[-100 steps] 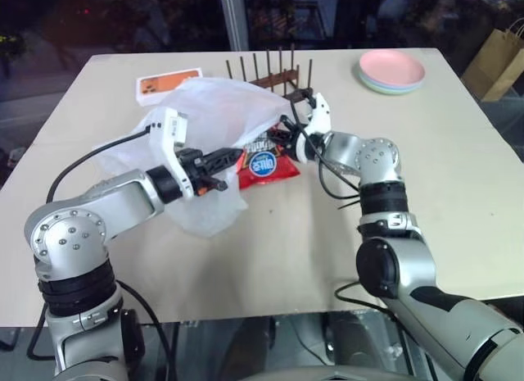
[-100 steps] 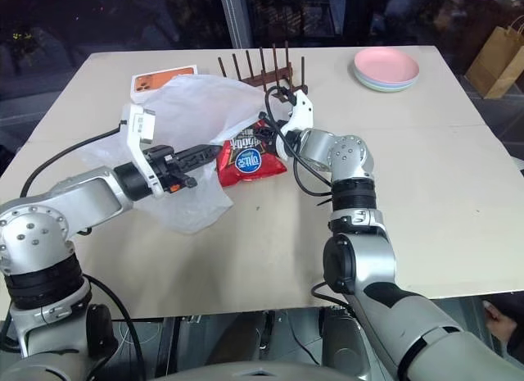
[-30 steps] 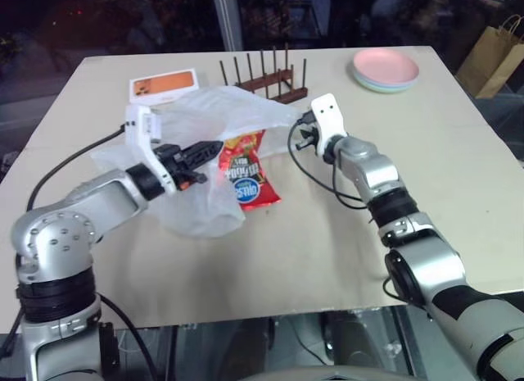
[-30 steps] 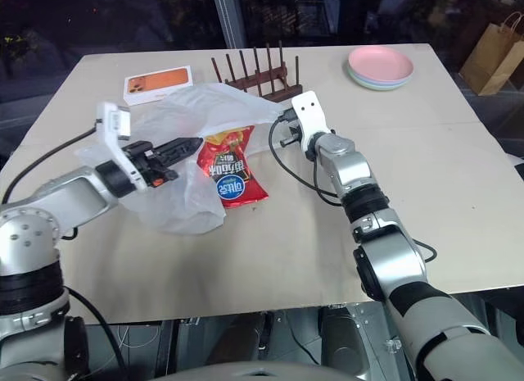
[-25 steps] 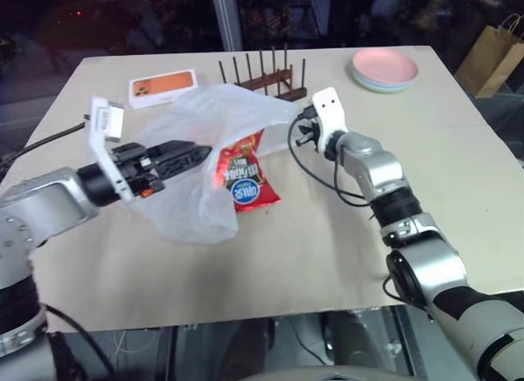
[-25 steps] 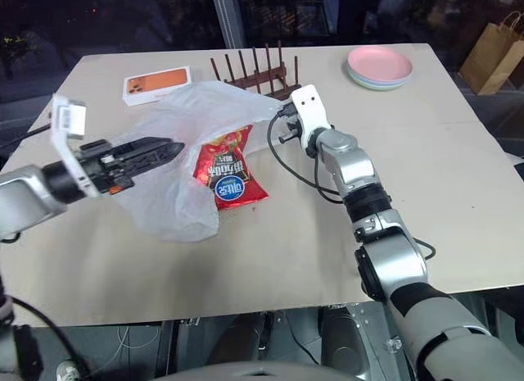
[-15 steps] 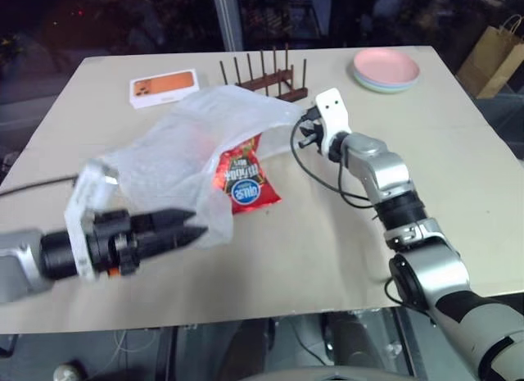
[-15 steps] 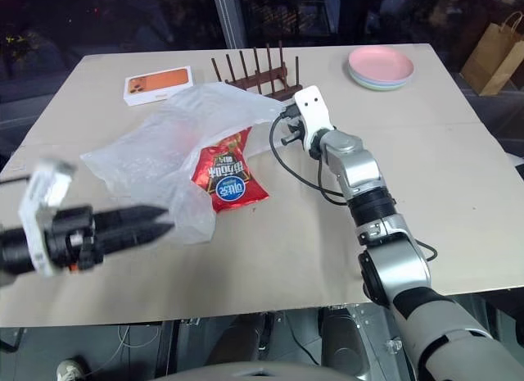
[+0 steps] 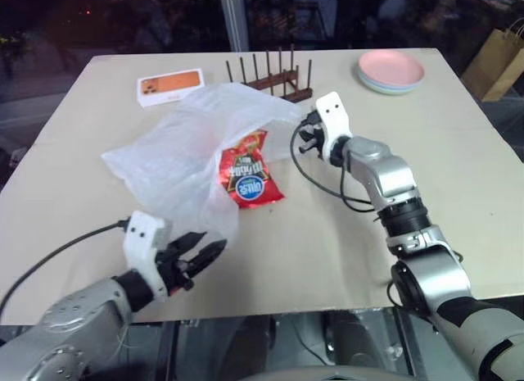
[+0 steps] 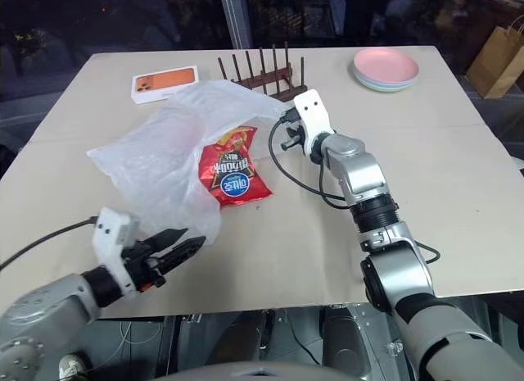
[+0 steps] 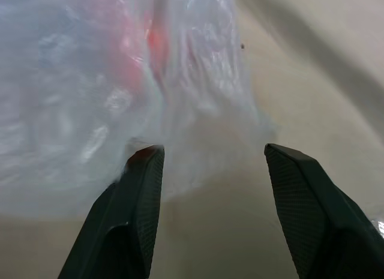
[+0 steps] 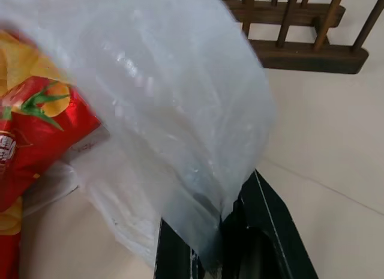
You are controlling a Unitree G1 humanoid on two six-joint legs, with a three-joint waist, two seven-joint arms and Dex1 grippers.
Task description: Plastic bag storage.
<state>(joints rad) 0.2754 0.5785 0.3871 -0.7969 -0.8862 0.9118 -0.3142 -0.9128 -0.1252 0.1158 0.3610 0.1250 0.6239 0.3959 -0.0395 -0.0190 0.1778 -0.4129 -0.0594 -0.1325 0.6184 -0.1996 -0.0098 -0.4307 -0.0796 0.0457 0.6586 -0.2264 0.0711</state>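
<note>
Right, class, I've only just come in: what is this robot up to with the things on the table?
The robot is handling a plastic bag on the table. Its right end effector is shut on one edge of the bag, holding it up near the wooden rack. A red chip packet lies half under the bag. The left end effector is open and low at the table's near edge, holding nothing, right at the bag's near end.

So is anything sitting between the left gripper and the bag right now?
Nothing visible. The left gripper is open right at the near edge of the bag. The chip packet lies farther back, and the right gripper is shut on the bag's far side.
</note>
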